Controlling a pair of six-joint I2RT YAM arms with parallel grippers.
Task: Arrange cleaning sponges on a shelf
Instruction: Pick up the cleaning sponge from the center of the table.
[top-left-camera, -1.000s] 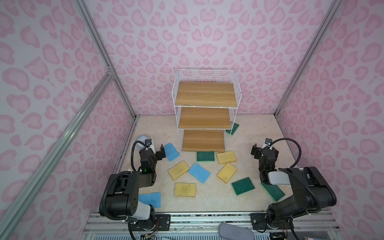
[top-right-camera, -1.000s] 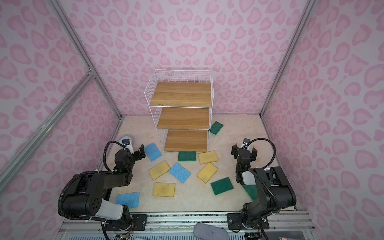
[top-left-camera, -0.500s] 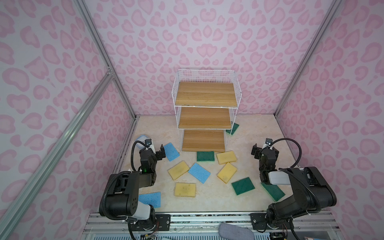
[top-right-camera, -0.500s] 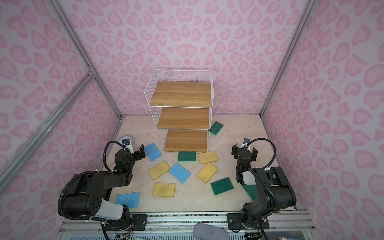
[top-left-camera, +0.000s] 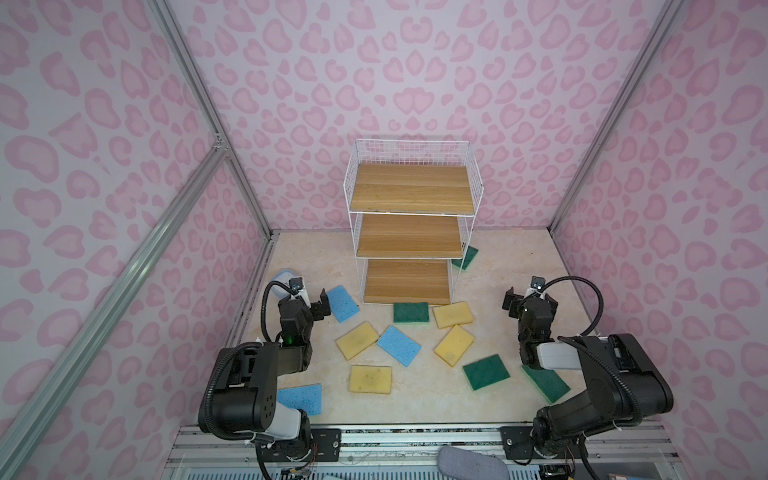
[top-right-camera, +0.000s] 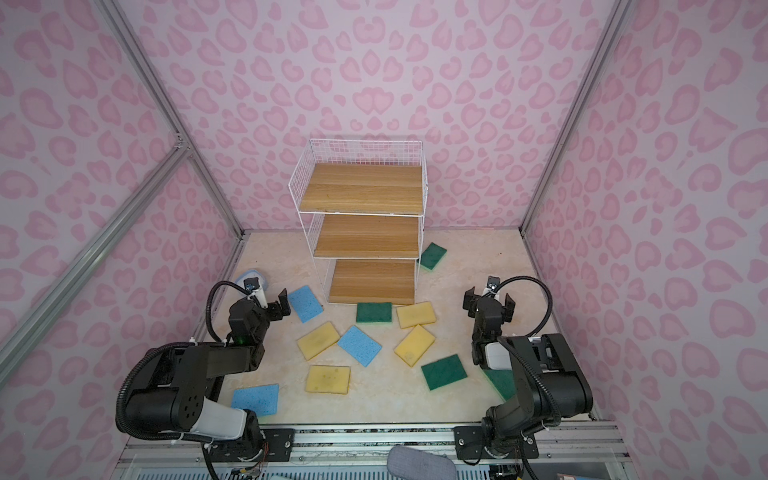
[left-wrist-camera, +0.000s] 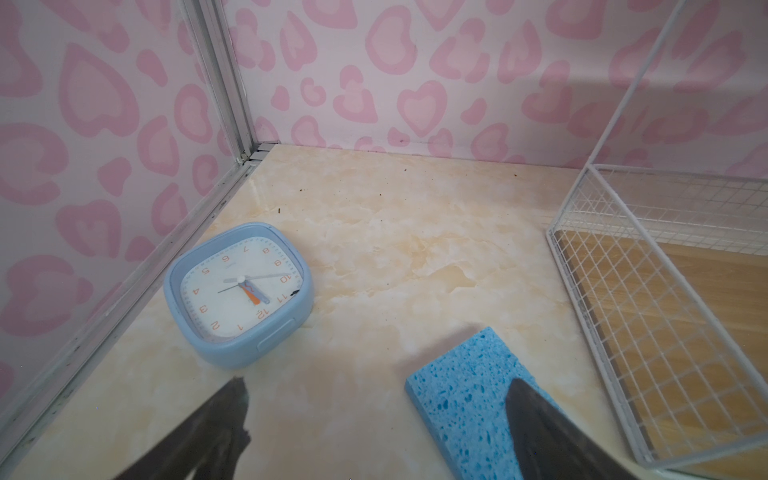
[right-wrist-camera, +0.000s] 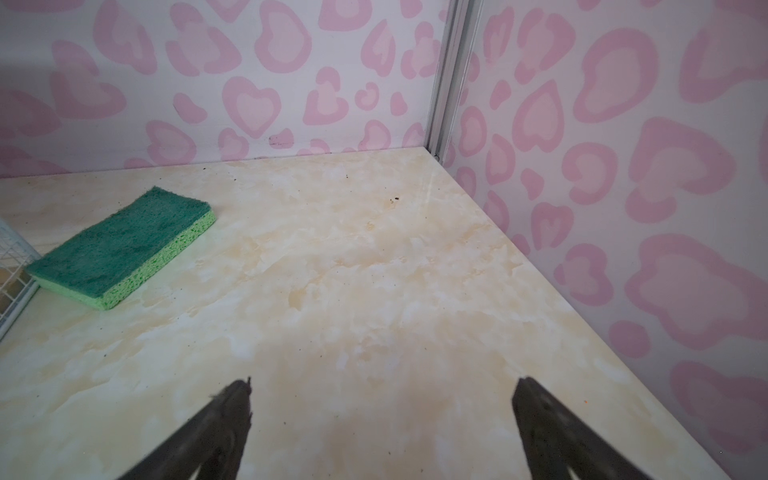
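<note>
No change in the last second: both arms are sitting idle, and the shelf (top-left-camera: 409, 193) is standing bare on all three boards.

The cleaning sponges (top-left-camera: 398, 345) are lying loose on the table (top-left-camera: 511, 257) across the lower centre of both top views, so I judge the arranging has not begun. The left gripper (left-wrist-camera: 377, 384) is gaping wide and holding nothing, with one finger (left-wrist-camera: 540, 424) hanging over the blue sponge (left-wrist-camera: 469, 399) at lower right of its wrist frame; I cannot tell if they touch. The right gripper (right-wrist-camera: 384, 381) is gaping empty over bare table, with a green sponge (right-wrist-camera: 120, 245) well apart at frame left.
</note>
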